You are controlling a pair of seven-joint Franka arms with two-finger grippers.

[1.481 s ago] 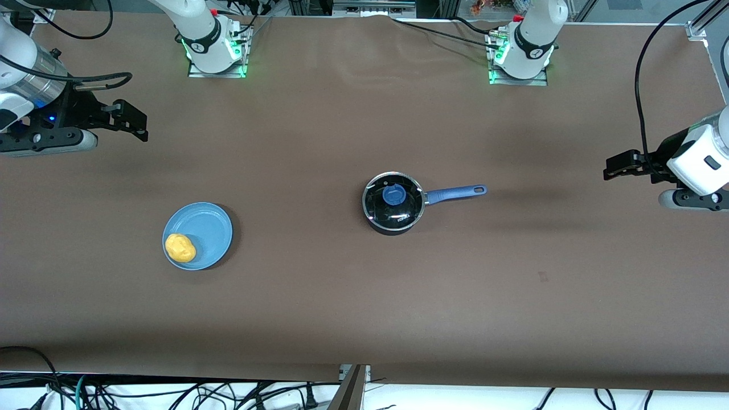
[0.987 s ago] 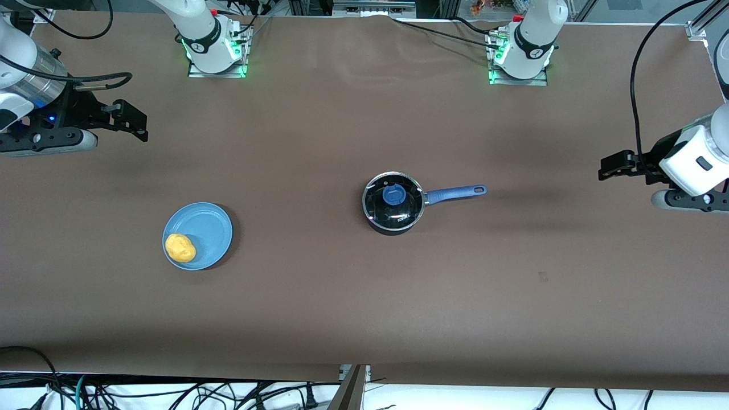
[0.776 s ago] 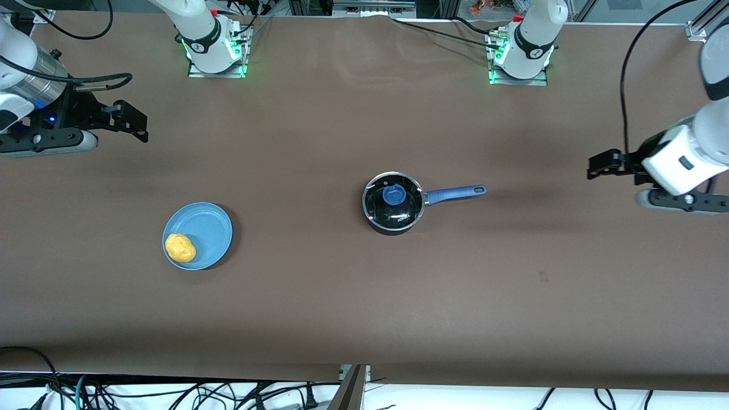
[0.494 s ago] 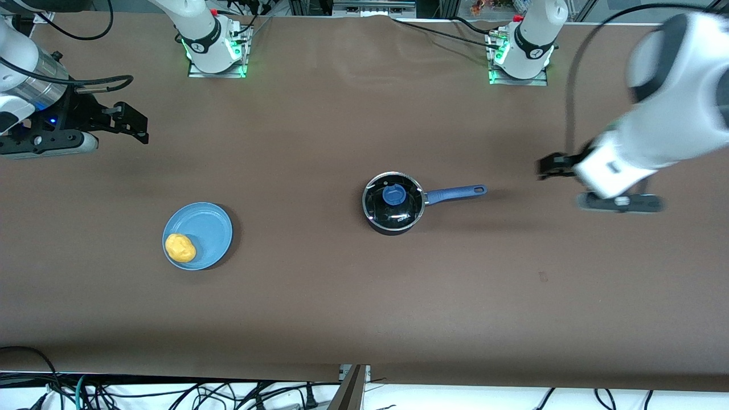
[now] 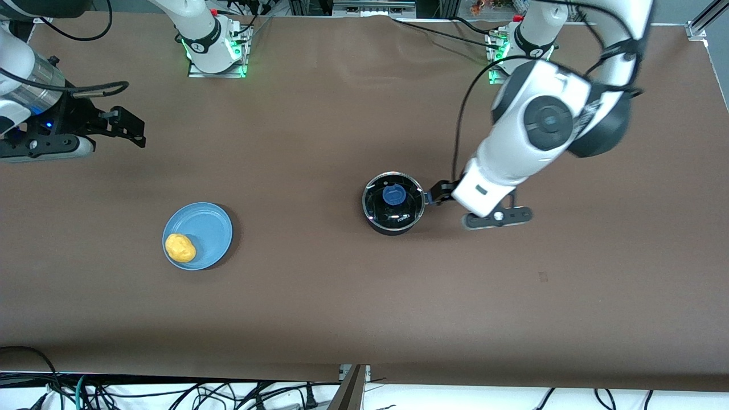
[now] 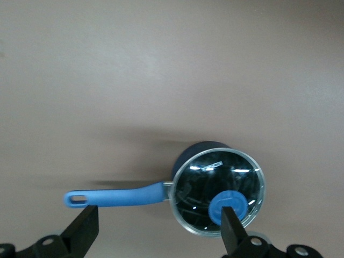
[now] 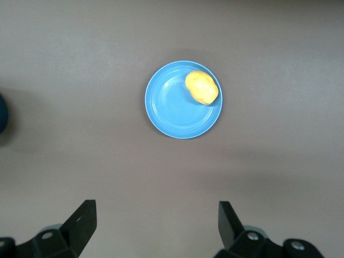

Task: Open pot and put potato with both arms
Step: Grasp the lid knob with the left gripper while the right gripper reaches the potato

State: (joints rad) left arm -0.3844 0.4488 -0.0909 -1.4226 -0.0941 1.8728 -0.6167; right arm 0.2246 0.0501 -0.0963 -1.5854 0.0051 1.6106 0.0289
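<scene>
Pot sits mid-counter, lid on (blue knob). Left gripper hangs over the pot's handle, jaws spread, empty. Potato lies on the blue plate toward the right arm's end. Right gripper waits above the counter, jaws released.

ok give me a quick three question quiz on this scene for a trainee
1. True or false: the lid is on the pot.
2. The potato lies on: A) the bare table B) the blue plate C) the lid
3. Fill in: the left gripper is open over the pot's ____.

Key:
1. True.
2. B.
3. Handle. The right gripper, also open, waits at the right arm's end of the table.
</scene>
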